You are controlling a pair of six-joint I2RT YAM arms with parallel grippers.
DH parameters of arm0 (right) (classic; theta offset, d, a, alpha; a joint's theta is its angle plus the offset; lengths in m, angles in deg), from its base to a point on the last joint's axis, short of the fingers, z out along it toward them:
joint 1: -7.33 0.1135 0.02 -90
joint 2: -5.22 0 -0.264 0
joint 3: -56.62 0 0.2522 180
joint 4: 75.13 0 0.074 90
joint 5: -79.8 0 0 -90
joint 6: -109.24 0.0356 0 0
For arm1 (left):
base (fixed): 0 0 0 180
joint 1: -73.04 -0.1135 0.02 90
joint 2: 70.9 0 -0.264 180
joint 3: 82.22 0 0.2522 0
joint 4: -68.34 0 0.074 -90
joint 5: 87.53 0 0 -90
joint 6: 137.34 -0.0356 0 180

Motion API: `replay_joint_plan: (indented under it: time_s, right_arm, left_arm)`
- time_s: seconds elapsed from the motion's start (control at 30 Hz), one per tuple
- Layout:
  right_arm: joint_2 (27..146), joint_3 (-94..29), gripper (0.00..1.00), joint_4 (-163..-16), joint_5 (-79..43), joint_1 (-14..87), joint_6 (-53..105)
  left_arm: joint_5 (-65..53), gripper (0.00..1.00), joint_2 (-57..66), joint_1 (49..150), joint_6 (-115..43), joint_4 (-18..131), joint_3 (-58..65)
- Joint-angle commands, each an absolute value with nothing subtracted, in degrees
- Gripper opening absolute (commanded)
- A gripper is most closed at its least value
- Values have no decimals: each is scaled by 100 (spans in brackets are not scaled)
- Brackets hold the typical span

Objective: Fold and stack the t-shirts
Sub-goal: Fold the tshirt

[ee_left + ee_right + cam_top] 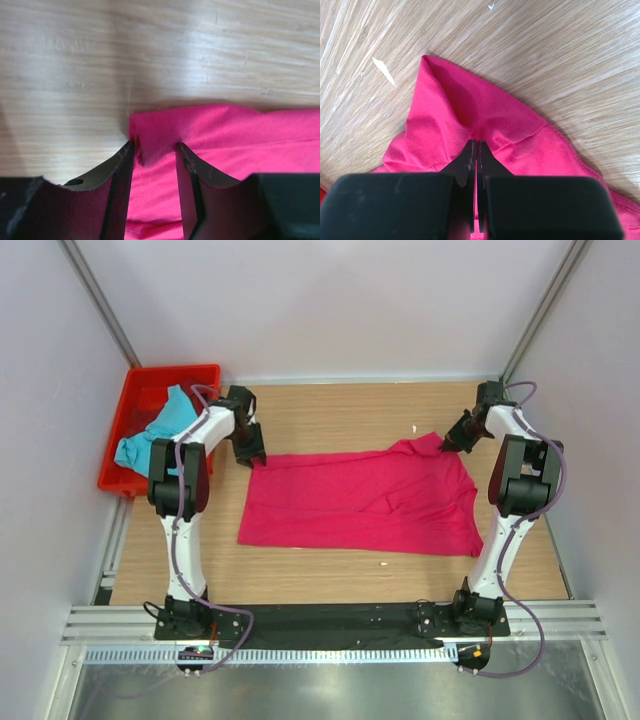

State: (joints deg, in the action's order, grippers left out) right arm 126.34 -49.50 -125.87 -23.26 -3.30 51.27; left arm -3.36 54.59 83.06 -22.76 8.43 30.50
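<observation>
The magenta-pink t-shirt (360,505) lies spread on the wooden table, its far right corner lifted. My left gripper (250,455) is open at the shirt's far left corner; in the left wrist view (155,146) its jaws straddle a raised fold of the pink cloth (225,135) without closing on it. My right gripper (447,443) is shut on the far right corner; in the right wrist view (475,143) the pink cloth (450,115) puckers up from the closed tips. The turquoise-blue t-shirt (160,430) lies crumpled in the crate.
A red plastic crate (125,400) stands at the far left, beside the left arm. White walls enclose the table on three sides. Small white flecks (414,428) lie on the wood near the right gripper.
</observation>
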Motion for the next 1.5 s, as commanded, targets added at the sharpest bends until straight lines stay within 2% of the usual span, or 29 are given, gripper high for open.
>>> replay_joint_plan:
  time_s: [0.0,0.2,0.3,0.5,0.9,1.13,1.43,1.47]
  right_arm:
    - [12247,-4961,1,-12581,-2426,-339,5141]
    - [12256,-4925,1,-12537,-2488,-339,5185]
    - [12247,-4917,1,-12546,-2488,-339,5159]
    - [12247,-4873,1,-12528,-2505,-339,5141]
    - [12256,-4793,1,-12502,-2514,-339,5141]
    - [12264,-4802,1,-12502,-2496,-339,5123]
    - [12317,-4846,1,-12502,-2496,-339,5167]
    - [12326,-4881,1,-12502,-2496,-339,5185]
  left_arm:
    - [-421,40,4943,8306,-2159,914,2867]
    - [-413,36,4934,8333,-2133,958,2787]
    - [-316,42,4855,8350,-2124,984,2761]
    - [-202,43,4934,8368,-2141,932,2840]
    - [-193,36,5109,8359,-2185,888,3165]
    - [-210,37,5144,8368,-2203,870,3227]
    - [-272,23,5320,8359,-2203,853,3227]
    - [-246,18,5338,8359,-2203,844,3235]
